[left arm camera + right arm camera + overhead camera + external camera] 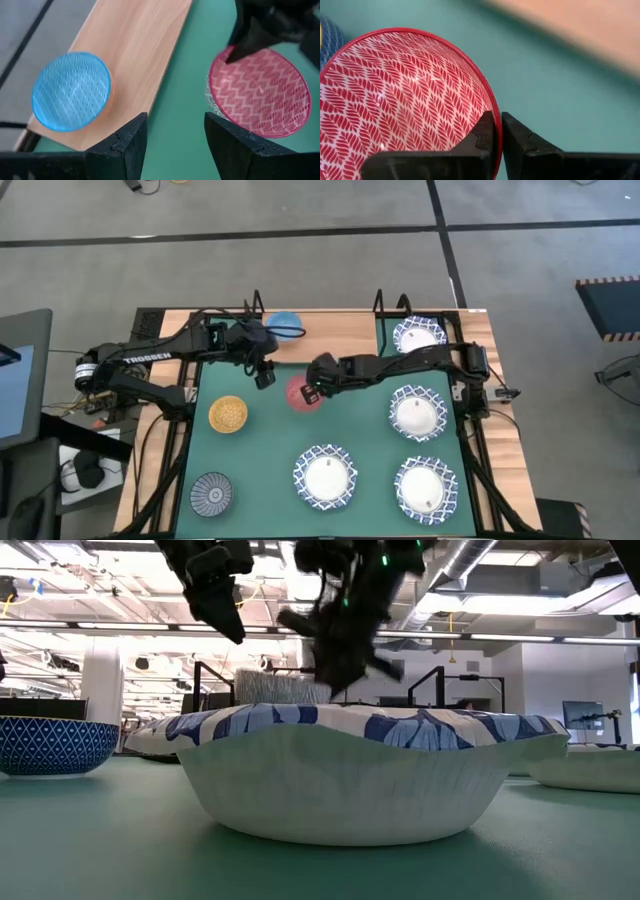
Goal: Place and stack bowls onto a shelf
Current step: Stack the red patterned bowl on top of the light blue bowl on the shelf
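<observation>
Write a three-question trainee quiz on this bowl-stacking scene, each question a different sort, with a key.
1. True or false: the right gripper is shut on the rim of the red bowl.
2. Which bowl already sits on the shelf? A) the yellow bowl B) the light blue bowl C) the dark-blue striped bowl
3. Fill in: the left gripper hangs with its fingers ____, above the green mat between the light blue bowl and the red bowl.

Key: 1 true; 2 B; 3 open.
</observation>
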You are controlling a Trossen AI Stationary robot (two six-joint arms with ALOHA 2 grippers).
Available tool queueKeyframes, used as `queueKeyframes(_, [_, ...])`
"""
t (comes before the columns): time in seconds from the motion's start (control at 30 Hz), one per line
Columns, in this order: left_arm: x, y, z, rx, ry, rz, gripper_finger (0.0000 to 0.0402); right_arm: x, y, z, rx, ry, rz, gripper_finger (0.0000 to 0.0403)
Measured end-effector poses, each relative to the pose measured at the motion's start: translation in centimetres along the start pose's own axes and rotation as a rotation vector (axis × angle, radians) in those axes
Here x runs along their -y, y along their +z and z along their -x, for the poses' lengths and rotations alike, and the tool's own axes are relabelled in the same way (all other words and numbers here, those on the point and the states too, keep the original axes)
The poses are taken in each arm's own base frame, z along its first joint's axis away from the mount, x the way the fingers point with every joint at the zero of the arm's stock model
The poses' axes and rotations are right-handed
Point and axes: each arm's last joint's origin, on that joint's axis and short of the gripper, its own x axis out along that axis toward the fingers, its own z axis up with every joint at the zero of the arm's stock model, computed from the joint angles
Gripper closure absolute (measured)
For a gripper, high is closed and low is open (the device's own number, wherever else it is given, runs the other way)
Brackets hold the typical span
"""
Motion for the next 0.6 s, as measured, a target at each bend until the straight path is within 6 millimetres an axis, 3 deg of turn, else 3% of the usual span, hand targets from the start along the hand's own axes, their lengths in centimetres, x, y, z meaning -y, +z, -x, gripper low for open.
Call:
queueKeyframes(0.3, [0.1, 1.1, 0.1, 0.111, -0.035, -0.016, 0.0221, -3.1, 2.6, 5.7, 0.256, -0.139, 0.248, 0.0361])
queueKeyframes(0.6, [0.0, 1.9, 0.5, 0.171, -0.064, 0.023, 0.0221, -2.8, 2.9, 7.3, 0.316, -0.315, 0.334, 0.0361])
